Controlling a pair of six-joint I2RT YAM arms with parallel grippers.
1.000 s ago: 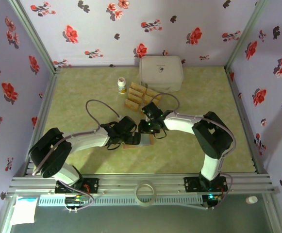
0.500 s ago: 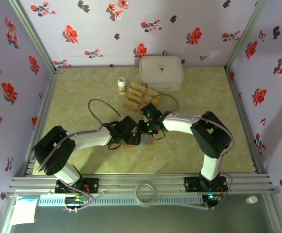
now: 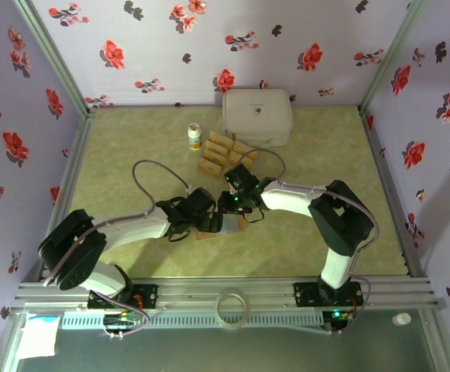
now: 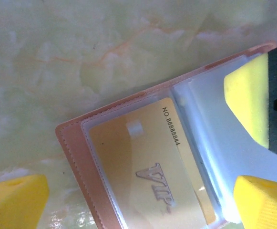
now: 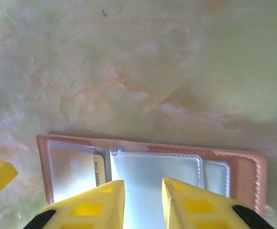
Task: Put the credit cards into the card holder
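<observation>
A green marbled worktop [image 3: 132, 147] sits inside walls [image 3: 170, 46] papered with red flowers. The card holder [image 5: 245, 176] lies open and flat mid-worktop, its long axis running left to right. The left end effector [image 4: 138, 205] is spread wide above it. The right end effector [image 5: 143, 200] stands narrowly parted over a silvery pocket leaf; whether it pinches it I cannot tell. The left wrist view shows a gold card [image 4: 143, 181] marked VIP, pocketed. The top view shows tan upright blocks [image 3: 223, 152] beside a white box [image 3: 257, 116].

Bright, even light; wrist views look soft, with white glare on the card holder [image 5: 152, 167].
</observation>
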